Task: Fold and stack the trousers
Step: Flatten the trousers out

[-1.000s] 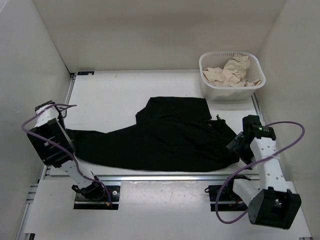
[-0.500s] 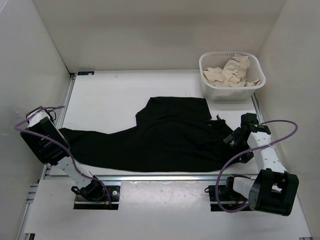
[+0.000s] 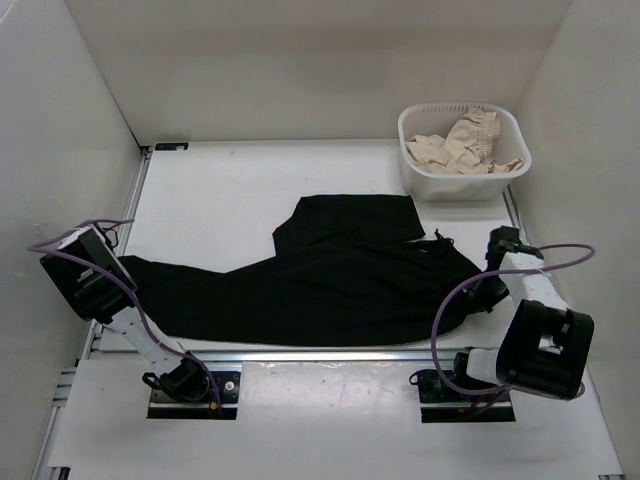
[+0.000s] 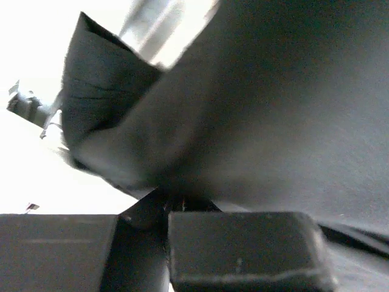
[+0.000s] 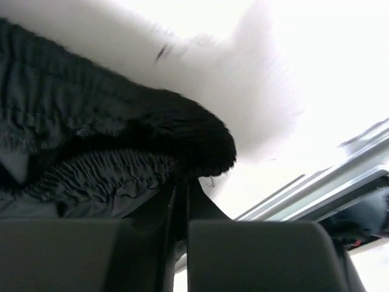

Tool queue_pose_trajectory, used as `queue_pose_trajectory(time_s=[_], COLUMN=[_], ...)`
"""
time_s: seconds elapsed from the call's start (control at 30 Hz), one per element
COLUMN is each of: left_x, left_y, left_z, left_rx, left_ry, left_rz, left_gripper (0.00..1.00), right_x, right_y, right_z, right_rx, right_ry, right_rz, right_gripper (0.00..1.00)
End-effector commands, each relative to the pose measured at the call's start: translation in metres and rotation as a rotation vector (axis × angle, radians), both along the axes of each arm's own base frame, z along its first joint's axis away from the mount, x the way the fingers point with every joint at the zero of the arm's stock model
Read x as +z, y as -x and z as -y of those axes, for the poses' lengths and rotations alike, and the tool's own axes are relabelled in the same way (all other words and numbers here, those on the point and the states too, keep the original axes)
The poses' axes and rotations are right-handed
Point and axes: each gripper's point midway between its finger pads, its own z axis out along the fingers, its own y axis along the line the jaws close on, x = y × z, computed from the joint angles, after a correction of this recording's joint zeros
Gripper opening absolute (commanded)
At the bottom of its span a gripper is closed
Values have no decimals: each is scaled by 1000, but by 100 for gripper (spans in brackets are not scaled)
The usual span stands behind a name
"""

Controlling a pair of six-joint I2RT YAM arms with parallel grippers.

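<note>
Gripping the trousers (image 3: 330, 280) at opposite ends, left claw (image 4: 166, 205) and right claw (image 5: 181, 190) lie clear of the basket (image 3: 460, 186).

Overhead view looks down; wrist views hug trousers (image 4: 255, 121).

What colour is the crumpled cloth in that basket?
Beige, plain with no pattern. The cloth lies in the white basket, best seen in the top external view.
</note>
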Motion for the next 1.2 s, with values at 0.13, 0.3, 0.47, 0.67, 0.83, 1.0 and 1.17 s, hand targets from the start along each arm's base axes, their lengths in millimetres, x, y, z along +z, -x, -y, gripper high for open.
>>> queue_pose_trajectory(time_s=[0.13, 0.3, 0.47, 0.67, 0.83, 1.0, 1.17], left_x=[35, 45, 101, 163, 141, 117, 73], left_y=[20, 21, -57, -184, -276, -329, -319], left_z=[-12, -8, -3, 108, 266, 403, 485], left_rx=[4, 4, -92, -506, -846, -1061, -1182], left_ry=[-164, -153, -139, -101, 99, 265, 430], left_rz=[5, 16, 228, 423, 520, 742, 762], left_gripper=[14, 73, 93, 100, 100, 100, 100], right_x=[33, 29, 77, 124, 108, 71, 34], right_y=[64, 70, 19, -75, -120, -148, -153], right_z=[32, 27, 55, 39, 22, 25, 28], right_rx=[-209, -282, -207, 86, 176, 150, 108], right_ry=[74, 69, 183, 196, 93, 81, 67], right_rz=[-69, -75, 129, 398, 430, 396, 296], right_gripper=[0, 94, 93, 90, 92, 92, 92])
